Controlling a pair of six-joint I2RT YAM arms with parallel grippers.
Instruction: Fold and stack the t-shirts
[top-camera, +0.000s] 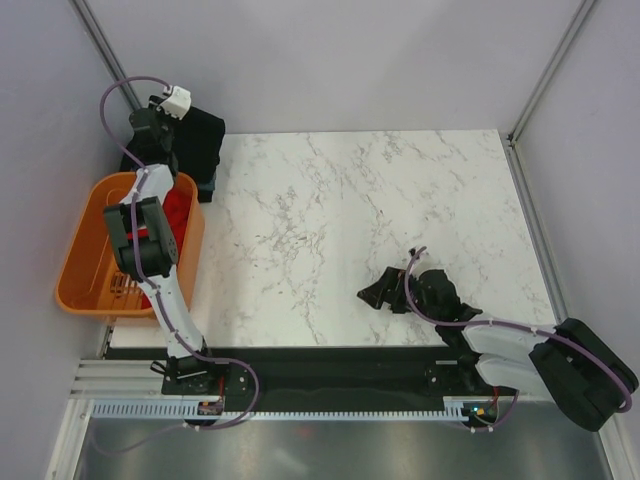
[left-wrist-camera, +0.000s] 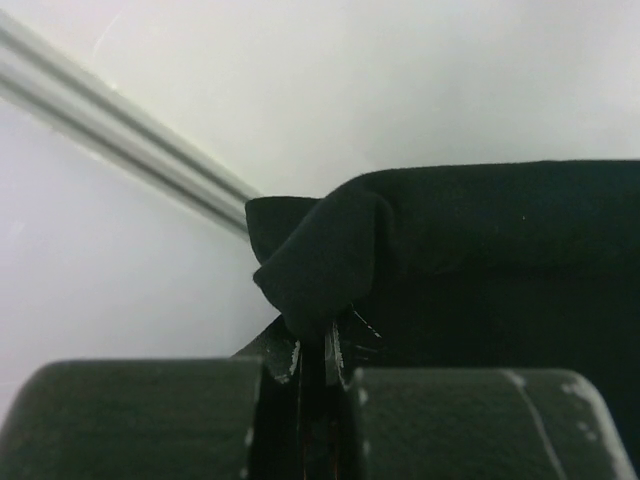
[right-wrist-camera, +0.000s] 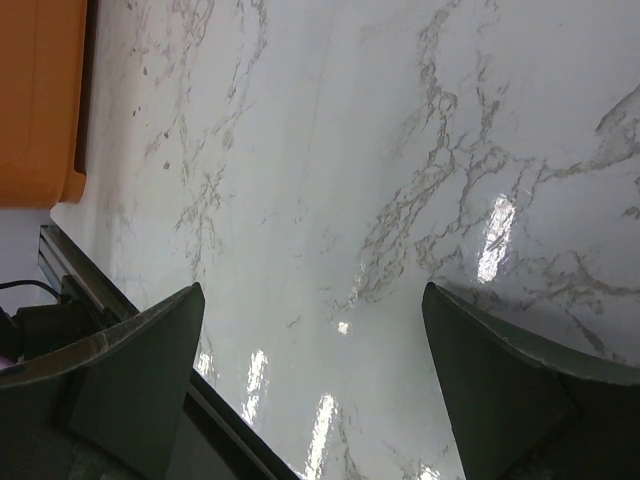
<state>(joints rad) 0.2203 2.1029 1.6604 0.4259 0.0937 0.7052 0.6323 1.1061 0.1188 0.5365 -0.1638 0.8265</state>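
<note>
Left gripper (left-wrist-camera: 312, 362): jaws clamped on a fold of the black t-shirt (left-wrist-camera: 480, 260), at the upper left of the top view, above the orange basket (top-camera: 85, 262). Red t-shirt (top-camera: 180, 212): inside that basket. Right gripper (right-wrist-camera: 312, 300): jaws spread wide, empty, over the marble table (right-wrist-camera: 330, 150), lower right.

Black t-shirt (top-camera: 203, 140) bunched, hanging at far-left tabletop (top-camera: 350, 200) corner, one fold pinched in left pincer (left-wrist-camera: 312, 352). Red t-shirt (top-camera: 180, 212) crumpled inside orange basket (top-camera: 85, 260).
</note>
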